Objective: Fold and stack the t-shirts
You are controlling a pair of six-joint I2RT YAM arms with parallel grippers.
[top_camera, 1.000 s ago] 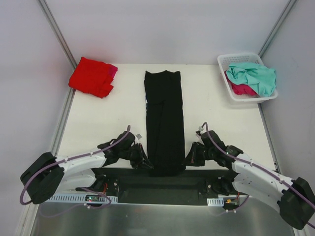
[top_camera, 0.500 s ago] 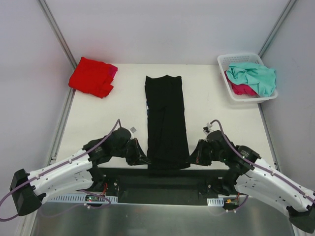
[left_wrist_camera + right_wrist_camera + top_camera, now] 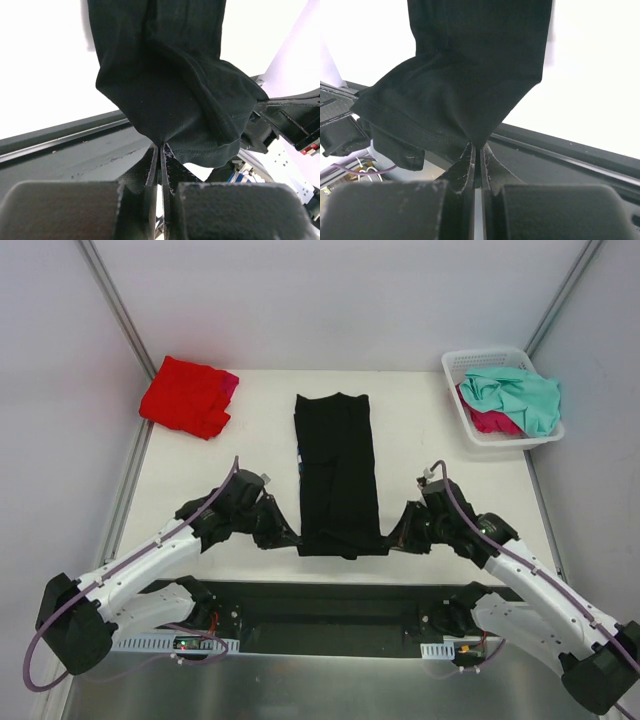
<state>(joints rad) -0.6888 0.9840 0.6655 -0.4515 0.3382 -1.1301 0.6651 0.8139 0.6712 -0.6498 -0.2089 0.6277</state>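
Here, from above, a long black shirt [image 3: 337,465] lies folded into a narrow strip down the middle of a white table [image 3: 210,490]. Its far end lies flat, squared off, close to the table's far edge. Its near end sits close to the front edge, held between the two arms.

The left gripper [image 3: 287,539] is at the shirt's near left corner. Its wrist camera shows the two fingers pressed almost together, with a pinch of black cloth caught at their tips. From that pinch the hem sags in loose folds toward the right.

The right gripper [image 3: 393,539] is at the near right corner, mirroring the left. Its wrist camera shows the same narrow grip, with the fingers closed on a fold of the black cloth. There the hem droops toward the left, and a line of stitching shows along it.

Both arms reach inward from their bases, low over the table, with the shirt's near edge spanning the gap between them.

A red shirt [image 3: 185,397] lies in a folded heap at the far left corner, well apart from the black one. A sliver of magenta shows at its right edge.

A white lattice basket [image 3: 480,361] stands at the far right corner. A teal shirt [image 3: 518,395] is crumpled inside it and spills over the right rim. It lies on top of a magenta shirt [image 3: 490,423].
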